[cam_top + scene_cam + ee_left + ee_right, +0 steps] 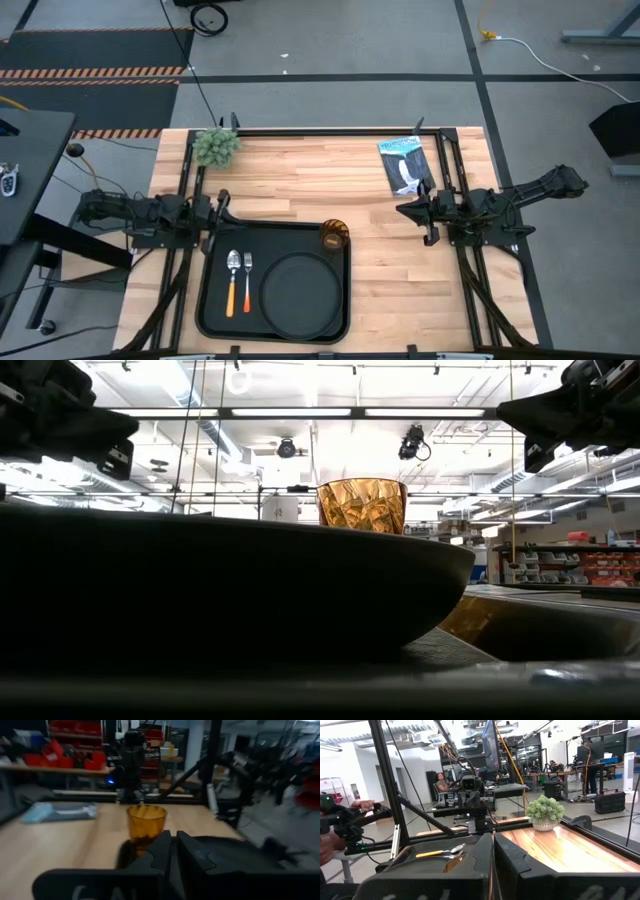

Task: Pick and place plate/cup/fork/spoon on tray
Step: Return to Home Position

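The black rectangular tray (275,280) lies at the table's near middle. On it lie the round black plate (300,295), the spoon (232,280) and the fork (247,280) side by side with orange handles, and the amber cup (333,236) upright at the tray's far right corner. The cup also shows in the low view (362,507) and in the left wrist view (146,822). My left gripper (222,205) is shut and empty at the tray's far left corner. My right gripper (408,210) is shut and empty over the table's right half.
A small green potted plant (216,146) stands at the far left. A dark packet (405,165) lies at the far right. Bare wood lies between the tray and the right arm. A seated person (441,782) shows in the room beyond.
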Robot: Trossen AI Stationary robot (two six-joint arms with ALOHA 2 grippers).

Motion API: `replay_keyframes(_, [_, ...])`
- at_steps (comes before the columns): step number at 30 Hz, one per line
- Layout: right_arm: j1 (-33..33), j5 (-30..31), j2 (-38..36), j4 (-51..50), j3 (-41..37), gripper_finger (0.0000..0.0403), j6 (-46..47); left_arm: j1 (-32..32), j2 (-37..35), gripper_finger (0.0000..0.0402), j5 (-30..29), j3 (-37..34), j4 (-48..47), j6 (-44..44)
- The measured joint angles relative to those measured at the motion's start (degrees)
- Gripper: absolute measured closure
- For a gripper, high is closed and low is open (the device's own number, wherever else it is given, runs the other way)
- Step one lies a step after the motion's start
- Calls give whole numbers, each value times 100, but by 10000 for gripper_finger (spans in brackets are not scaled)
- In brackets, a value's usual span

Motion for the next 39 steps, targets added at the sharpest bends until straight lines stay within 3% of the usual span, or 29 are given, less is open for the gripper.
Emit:
replay_keyframes(7, [0, -1, 0, 12, -1, 380, -1, 340, 10, 365, -32, -4, 337, 1171])
replay_keyframes(22, [1, 0, 0, 12, -2, 380, -2, 367, 18, 365, -18, -7, 462, 1178])
replay_keyframes(28, [0, 8, 0, -192, -1, 380, -882, 367, 18, 365, -18, -7, 468, 1178])
replay_keyframes(39, [-2, 4, 0, -255, 0, 380, -849, 367, 18, 365, -18, -7, 472, 1178])
